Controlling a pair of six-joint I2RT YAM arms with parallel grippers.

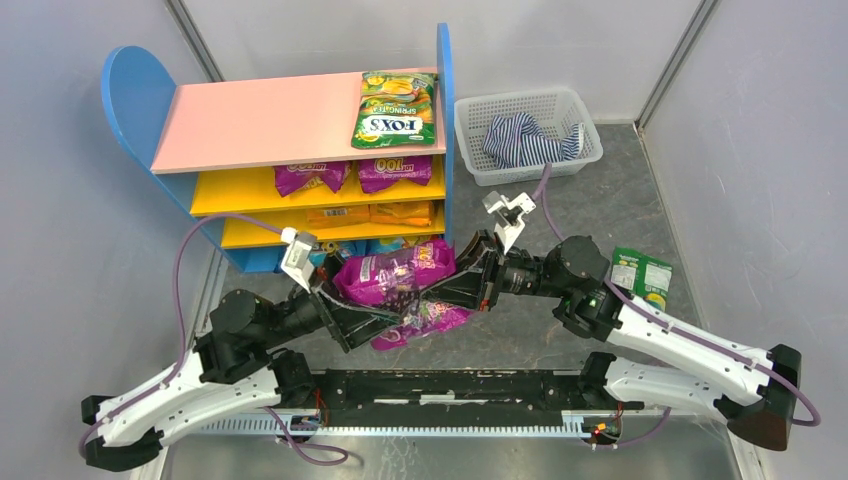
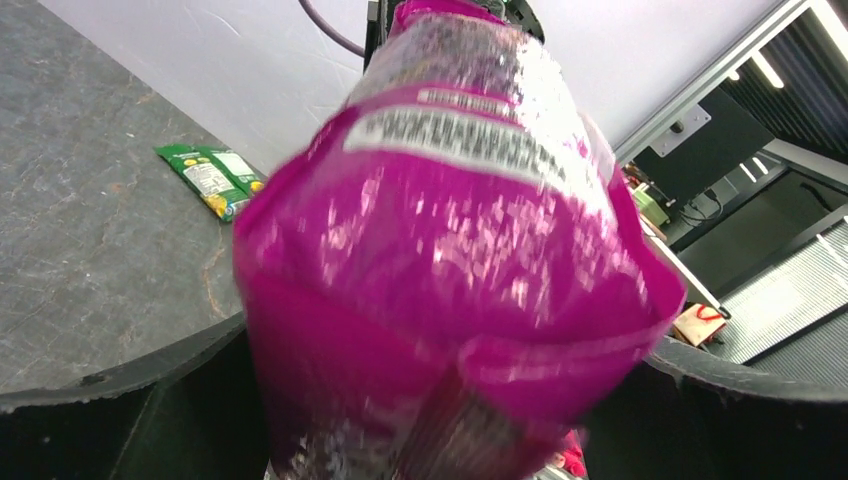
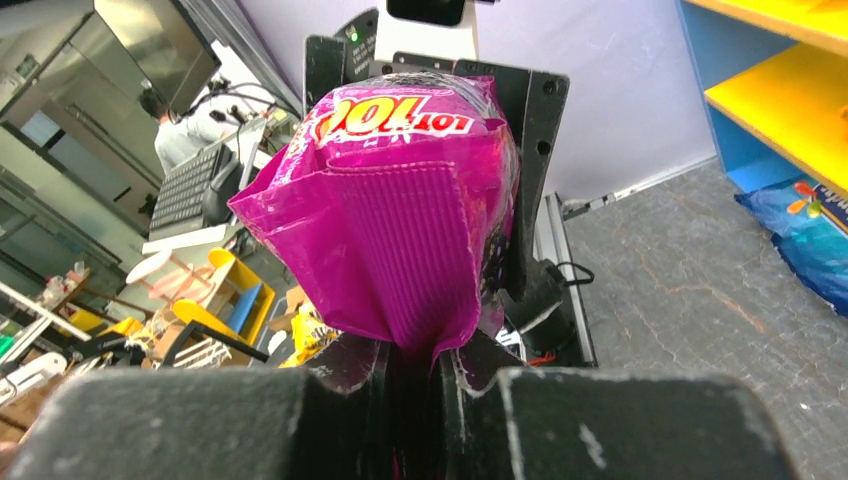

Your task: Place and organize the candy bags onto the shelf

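Observation:
A purple grape candy bag (image 1: 392, 274) hangs in the air in front of the shelf (image 1: 300, 120). My right gripper (image 1: 452, 288) is shut on its crimped end seam; in the right wrist view (image 3: 415, 365) the seam is pinched between the fingers. My left gripper (image 1: 362, 308) is open, one jaw on each side of the same bag, which fills the left wrist view (image 2: 450, 260). A green bag (image 1: 641, 276) lies at the right. The shelf holds a FOX'S bag (image 1: 398, 110) on top, then purple bags (image 1: 355, 176), orange bags (image 1: 370, 213) and blue bags (image 3: 800, 225).
A white mesh basket (image 1: 575, 105) with a blue-white striped cloth (image 1: 525, 140) stands right of the shelf. The enclosure's grey walls stand on both sides. The arms' base rail (image 1: 450, 395) runs along the near edge.

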